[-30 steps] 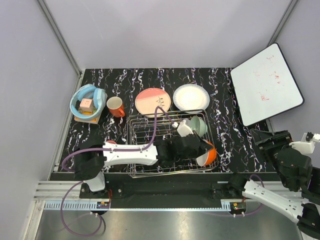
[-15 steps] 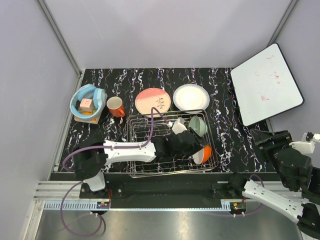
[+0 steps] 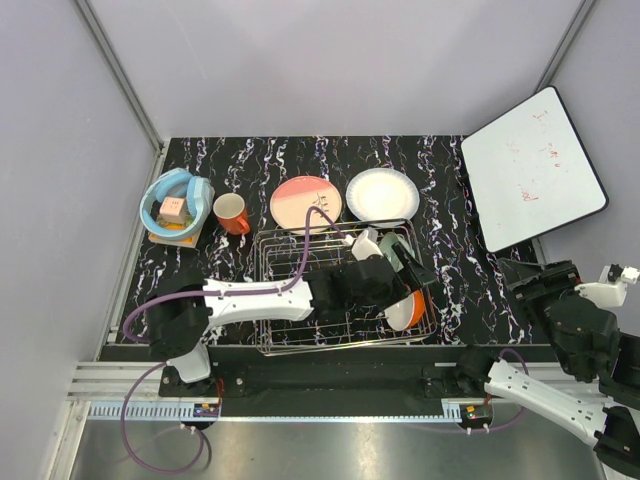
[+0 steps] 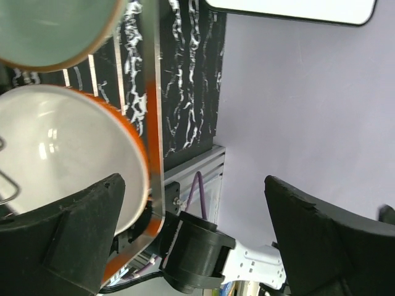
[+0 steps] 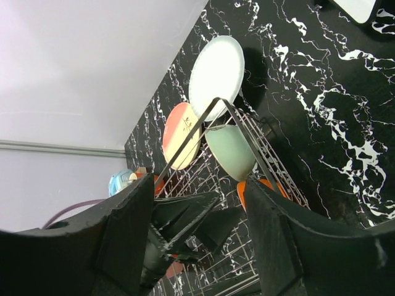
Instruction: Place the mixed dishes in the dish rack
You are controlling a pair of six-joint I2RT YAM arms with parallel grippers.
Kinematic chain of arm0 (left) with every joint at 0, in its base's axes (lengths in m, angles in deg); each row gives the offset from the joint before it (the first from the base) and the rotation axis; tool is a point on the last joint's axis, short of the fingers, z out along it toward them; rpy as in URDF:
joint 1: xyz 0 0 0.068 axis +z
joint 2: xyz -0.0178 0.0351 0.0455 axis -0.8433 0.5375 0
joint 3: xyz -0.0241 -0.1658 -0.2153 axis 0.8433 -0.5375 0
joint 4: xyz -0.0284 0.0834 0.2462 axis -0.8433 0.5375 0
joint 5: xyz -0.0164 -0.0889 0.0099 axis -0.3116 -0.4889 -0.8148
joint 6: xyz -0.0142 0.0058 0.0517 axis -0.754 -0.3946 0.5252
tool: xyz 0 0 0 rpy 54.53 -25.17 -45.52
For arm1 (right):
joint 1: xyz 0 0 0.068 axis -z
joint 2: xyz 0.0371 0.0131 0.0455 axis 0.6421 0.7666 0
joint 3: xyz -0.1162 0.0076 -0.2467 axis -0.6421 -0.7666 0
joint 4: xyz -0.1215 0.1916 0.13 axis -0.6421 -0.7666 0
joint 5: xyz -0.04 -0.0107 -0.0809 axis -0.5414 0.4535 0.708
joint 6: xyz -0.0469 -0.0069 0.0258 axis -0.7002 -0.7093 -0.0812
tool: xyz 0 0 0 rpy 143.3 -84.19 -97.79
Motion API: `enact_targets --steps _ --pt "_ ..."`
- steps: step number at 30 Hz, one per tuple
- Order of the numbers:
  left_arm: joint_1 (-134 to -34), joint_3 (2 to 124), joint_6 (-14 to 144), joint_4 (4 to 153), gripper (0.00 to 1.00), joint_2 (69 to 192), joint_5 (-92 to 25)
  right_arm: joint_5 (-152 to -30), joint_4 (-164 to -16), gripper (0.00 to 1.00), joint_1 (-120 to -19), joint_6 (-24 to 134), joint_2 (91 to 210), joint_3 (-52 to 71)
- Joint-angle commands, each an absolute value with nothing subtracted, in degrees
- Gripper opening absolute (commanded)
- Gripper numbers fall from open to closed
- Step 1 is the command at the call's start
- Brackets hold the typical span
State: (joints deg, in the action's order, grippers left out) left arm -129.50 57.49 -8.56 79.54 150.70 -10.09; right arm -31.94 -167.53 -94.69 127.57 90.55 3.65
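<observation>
The chrome wire dish rack (image 3: 285,268) sits at the table's near middle. A white-and-orange bowl (image 3: 406,310) leans in its front right corner, and a pale green bowl (image 3: 392,246) stands on edge just behind it. My left gripper (image 3: 396,264) hovers over those two bowls, open and holding nothing. In the left wrist view the white-and-orange bowl (image 4: 55,154) lies beside the left finger, apart from it. A salmon-pink plate (image 3: 306,202), a white plate (image 3: 382,194) and an orange-red mug (image 3: 232,214) rest on the table behind the rack. My right gripper (image 3: 538,284) is open off to the right.
A light blue round tub (image 3: 175,205) stands at the back left. A white board (image 3: 533,170) with red scribbles leans at the back right. Through the right wrist's open gripper (image 5: 197,234) I see the rack (image 5: 271,166) and the pale green bowl (image 5: 231,148).
My left gripper has opened above the white-and-orange bowl, which still rests in the rack's front right corner. The right arm has barely moved.
</observation>
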Motion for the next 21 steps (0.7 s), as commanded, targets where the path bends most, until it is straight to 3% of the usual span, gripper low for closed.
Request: enact_targets --steps 1,10,17,18,21 --pt "-128.7 63.5 -0.7 80.0 0.99 149.7 -12.3 -30.8 -182.3 0.68 -94.6 128.6 91.2 2.1" --pt "-116.8 81.4 25.5 95.2 0.99 152.3 -24.7 -28.0 -179.6 0.71 -94.7 127.8 101.6 3.8" --pt "-104.8 88.3 44.8 103.7 0.99 147.3 -35.1 -22.1 -165.5 0.73 -94.5 116.5 116.2 5.4" --pt "-100.4 88.9 48.9 104.8 0.99 146.7 -38.6 -22.5 -162.6 0.73 -93.5 113.8 118.4 5.9" --pt "-91.6 93.9 56.6 114.3 0.99 145.2 -49.3 -41.0 -142.2 0.76 -76.2 95.8 125.3 5.3"
